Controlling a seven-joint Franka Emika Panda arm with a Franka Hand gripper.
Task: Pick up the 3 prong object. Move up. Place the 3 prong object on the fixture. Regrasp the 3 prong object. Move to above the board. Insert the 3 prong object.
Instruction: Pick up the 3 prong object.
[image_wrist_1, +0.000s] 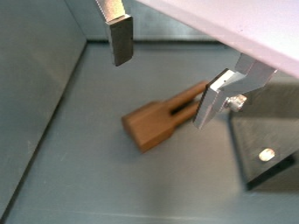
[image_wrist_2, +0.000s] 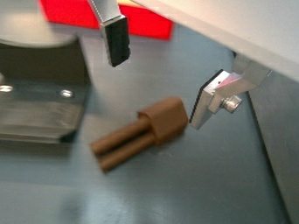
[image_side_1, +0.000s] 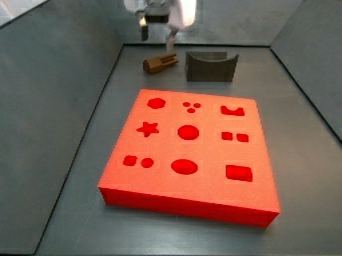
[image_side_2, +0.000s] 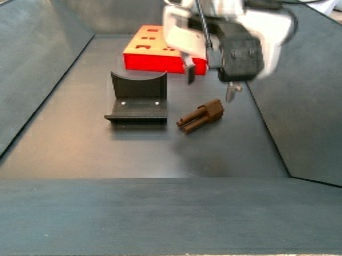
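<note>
In a wrist view the end effector (image_wrist_1: 163, 77) hangs over the grey tabletop (image_wrist_1: 70, 157) with its jaws spread wide and nothing between them. The 3 prong object (image_wrist_1: 160, 122) lies flat on the tabletop below, close to one silver finger (image_wrist_1: 216, 101), apart from the other finger.

In a wrist view from the opposite side, the 3 prong object (image_wrist_2: 138, 136) lies just beside the fixture (image_wrist_2: 41, 96), not touching it. The end effector (image_wrist_2: 163, 80) is above the block, and a strip of the board (image_wrist_2: 146, 22) shows beyond the fixture.

In a side view the board (image_side_1: 187, 150) fills the middle of the tabletop. Behind its far edge stands the fixture (image_side_1: 210, 66), with the 3 prong object (image_side_1: 160, 64) beside it and the end effector (image_side_1: 170, 35) above the block.

In a side view from the far end, the 3 prong object (image_side_2: 201, 116) lies beside the fixture (image_side_2: 138, 96), the end effector (image_side_2: 230, 92) hangs just above it, and the board (image_side_2: 154, 50) is behind the fixture.
</note>
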